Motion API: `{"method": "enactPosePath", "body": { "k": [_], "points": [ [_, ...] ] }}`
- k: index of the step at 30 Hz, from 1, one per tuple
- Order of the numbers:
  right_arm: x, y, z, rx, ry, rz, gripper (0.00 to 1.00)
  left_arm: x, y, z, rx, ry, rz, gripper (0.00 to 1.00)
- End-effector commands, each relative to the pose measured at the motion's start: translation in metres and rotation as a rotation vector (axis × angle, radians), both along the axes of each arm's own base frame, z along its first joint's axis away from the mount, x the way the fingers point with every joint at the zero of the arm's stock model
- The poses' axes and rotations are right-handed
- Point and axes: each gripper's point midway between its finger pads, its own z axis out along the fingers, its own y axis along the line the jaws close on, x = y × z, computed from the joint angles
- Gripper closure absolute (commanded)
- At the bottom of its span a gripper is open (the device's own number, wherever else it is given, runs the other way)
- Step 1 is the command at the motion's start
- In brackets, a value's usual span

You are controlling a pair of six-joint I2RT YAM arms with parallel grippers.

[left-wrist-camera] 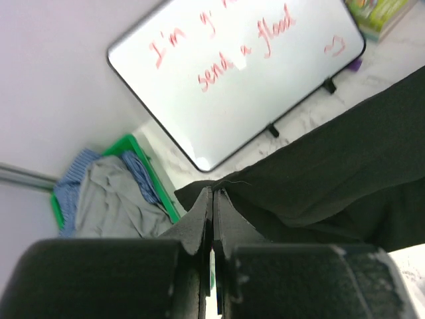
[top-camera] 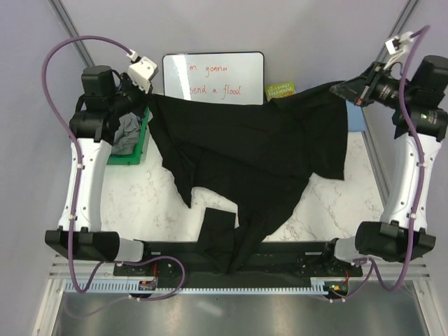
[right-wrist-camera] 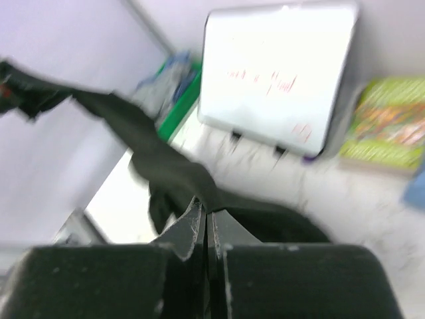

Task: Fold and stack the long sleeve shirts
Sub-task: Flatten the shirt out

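Note:
A plain black long sleeve shirt (top-camera: 252, 147) hangs spread between my two grippers over the back of the table. Its lower part trails down past the front edge. My left gripper (top-camera: 145, 98) is shut on the shirt's left upper edge (left-wrist-camera: 345, 153), the fabric pinched at the fingertips (left-wrist-camera: 214, 191). At the far right, my right gripper (top-camera: 341, 89) is shut on the other upper edge (right-wrist-camera: 166, 159), jaws pressed together on the cloth (right-wrist-camera: 207, 212). A grey shirt (left-wrist-camera: 113, 199) and a blue striped one (left-wrist-camera: 73, 179) lie crumpled in a green bin (top-camera: 143, 136).
A whiteboard (top-camera: 213, 77) with red writing stands at the back centre. A green-covered book (top-camera: 280, 89) lies to its right. A light blue piece of cloth (top-camera: 355, 119) shows at the right edge behind the black shirt. The table top (top-camera: 140, 203) is white marble.

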Motion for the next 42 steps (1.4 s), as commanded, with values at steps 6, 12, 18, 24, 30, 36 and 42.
{"method": "enactPosePath", "body": {
  "k": [6, 12, 18, 24, 30, 36, 42],
  "points": [
    [-0.128, -0.003, 0.204, -0.159, -0.721, -0.401, 1.0, -0.119, -0.018, 0.139, -0.051, -0.406, -0.138, 0.98],
    [-0.249, -0.009, 0.276, -0.199, -1.058, -0.708, 1.0, -0.2, -0.013, 0.184, -0.064, -0.605, -0.127, 0.98],
    [-0.355, -0.013, 0.33, -0.194, -1.348, -0.944, 1.0, -0.284, 0.013, 0.227, -0.062, -0.878, 0.005, 0.98],
    [-0.33, -0.019, 0.337, -0.231, -1.359, -0.933, 1.0, -0.288, 0.028, 0.243, -0.042, -0.924, 0.086, 0.98],
    [-0.175, -0.019, 0.239, -0.375, -1.054, -0.597, 1.0, -0.191, 0.011, 0.147, -0.012, -0.61, 0.005, 0.98],
    [-0.056, -0.027, 0.103, -0.323, -0.683, -0.337, 1.0, -0.124, -0.024, 0.007, -0.024, -0.299, -0.192, 0.98],
    [0.041, -0.018, -0.051, -0.441, -0.396, -0.237, 1.0, -0.048, -0.019, -0.128, 0.011, -0.053, -0.167, 0.98]
  ]
}}
